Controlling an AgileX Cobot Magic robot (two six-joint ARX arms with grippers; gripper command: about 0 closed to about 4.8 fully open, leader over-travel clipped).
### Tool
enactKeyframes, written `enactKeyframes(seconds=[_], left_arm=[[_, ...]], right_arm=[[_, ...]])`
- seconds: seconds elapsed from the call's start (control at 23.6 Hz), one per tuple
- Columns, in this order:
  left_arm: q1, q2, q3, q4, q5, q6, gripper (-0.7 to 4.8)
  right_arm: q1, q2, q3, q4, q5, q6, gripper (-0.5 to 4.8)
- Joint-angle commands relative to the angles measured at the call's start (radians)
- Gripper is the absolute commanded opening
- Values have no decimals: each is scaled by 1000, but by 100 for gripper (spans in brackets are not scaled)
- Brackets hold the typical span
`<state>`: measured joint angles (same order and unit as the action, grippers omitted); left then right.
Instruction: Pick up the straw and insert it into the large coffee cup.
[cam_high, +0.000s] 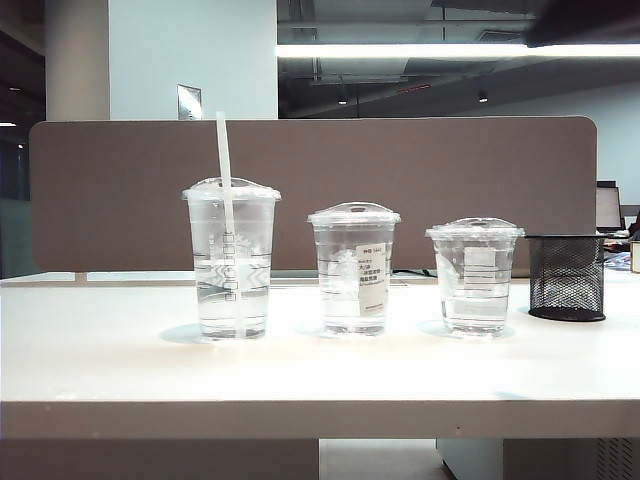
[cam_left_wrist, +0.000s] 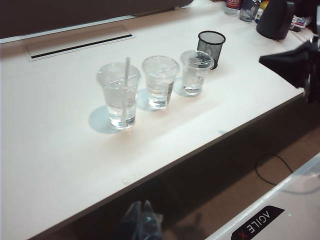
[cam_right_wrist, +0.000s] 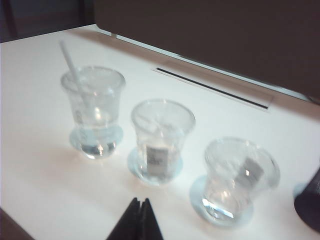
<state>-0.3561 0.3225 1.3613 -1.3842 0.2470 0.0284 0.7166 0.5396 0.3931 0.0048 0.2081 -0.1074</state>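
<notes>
The white straw (cam_high: 224, 170) stands in the large coffee cup (cam_high: 231, 260), poking up through its domed lid at the left of the cup row. The left wrist view shows the same straw (cam_left_wrist: 125, 80) and cup (cam_left_wrist: 118, 100) from afar. My left gripper (cam_left_wrist: 141, 204) is shut and holds nothing, hanging well above the table's height. In the right wrist view the straw (cam_right_wrist: 70, 62) leans in the cup (cam_right_wrist: 93, 107). My right gripper (cam_right_wrist: 141, 199) is shut and empty, over the table in front of the cups. Only my right gripper shows in the exterior view.
A medium clear cup with a white label (cam_high: 353, 270) and a short clear cup (cam_high: 474, 275) stand to the right of the large one. A black mesh pen holder (cam_high: 566, 275) sits at the far right. A brown partition (cam_high: 420, 170) runs behind the white table (cam_high: 300, 380).
</notes>
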Motion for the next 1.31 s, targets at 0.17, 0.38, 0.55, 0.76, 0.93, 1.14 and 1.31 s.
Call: enactKeyframes(seconds=[0.17,0.38,0.55,0.76,0.93,1.14,1.31], left_arm=[[-1,0,2,10,2,-2,-3],[-1,0,2,10,1,-2,-3],[0,0,2,10,1,-2,-3],[-2,1,0,8,-2,-2,-3],[-2,32,-19,9,0,-2,-3],[1,39,-128,17,1,-2,-3],[31,59,-161,-11,4,-2,-3]], right_arm=[[-114,-156,-157,52,0,37,-8],[-116,-179,-177,54,2,36,-8],[-119,-179,-243,109,0,36,-8],[-120,-180,-296,161,-2,36,-8],[-120,-180,-296,157,-4,36,-8],[-119,-180,-322,148,-4,37,-8],[-119,-181,-339,119,-3,37,-8]])
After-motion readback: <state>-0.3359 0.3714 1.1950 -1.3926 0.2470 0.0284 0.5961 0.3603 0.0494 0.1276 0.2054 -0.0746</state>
